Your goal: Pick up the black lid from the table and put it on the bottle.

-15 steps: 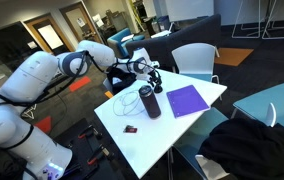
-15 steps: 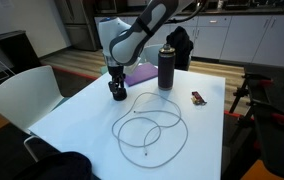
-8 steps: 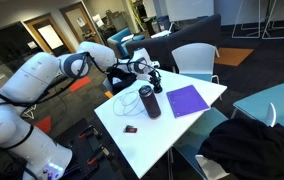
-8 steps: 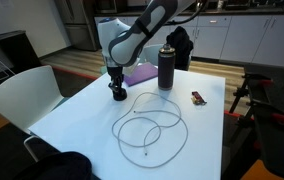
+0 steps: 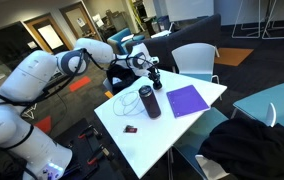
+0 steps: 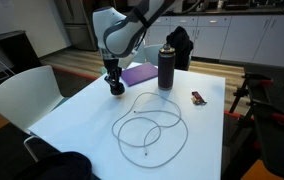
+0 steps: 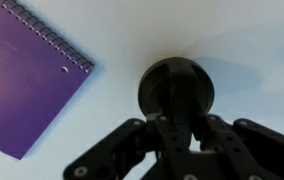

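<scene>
Lift step in hand: the fingers (image 7: 168, 128) were clenched on the small round black lid (image 7: 177, 88), which in the wrist view sat right at their tips, with the purple spiral-bound notebook (image 7: 27, 80) out at 9 o'clock. In an exterior view the lid (image 6: 116, 89) seemed to hang just clear of the white table (image 6: 77, 112), so by my reading the pick was done and the carry came next. The dark grey-black cylindrical bottle (image 6: 166, 68) stood upright at 2 o'clock from the lid, near but apart. The next move called for more height to clear the bottle's top, a short swing across, then a level, centred descent onto it. Against the view half a second earlier, the white robot arm (image 6: 122, 25) had risen and taken the lid up with it, while bottle and notebook sat unmoved.
</scene>
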You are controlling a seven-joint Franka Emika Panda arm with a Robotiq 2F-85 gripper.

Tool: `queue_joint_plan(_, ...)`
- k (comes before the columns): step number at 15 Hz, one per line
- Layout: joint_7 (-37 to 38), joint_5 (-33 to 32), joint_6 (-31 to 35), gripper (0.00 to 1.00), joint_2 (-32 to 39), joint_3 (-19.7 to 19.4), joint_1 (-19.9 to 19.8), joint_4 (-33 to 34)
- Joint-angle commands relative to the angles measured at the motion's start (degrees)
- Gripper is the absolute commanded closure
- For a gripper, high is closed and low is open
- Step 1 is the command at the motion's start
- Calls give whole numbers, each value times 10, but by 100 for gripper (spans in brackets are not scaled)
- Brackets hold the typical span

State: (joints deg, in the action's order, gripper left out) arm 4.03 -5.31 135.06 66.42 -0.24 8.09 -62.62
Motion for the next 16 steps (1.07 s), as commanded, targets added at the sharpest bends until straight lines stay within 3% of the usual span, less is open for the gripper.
queue_joint_plan(1, 46, 4, -86, 94, -80, -15, 11, -37)
queue_joint_plan(7, 110, -8, -165, 94, -200, -29, 23, -96)
queue_joint_plan(16, 247, -38, -65, 94, -376, -53, 45, -299)
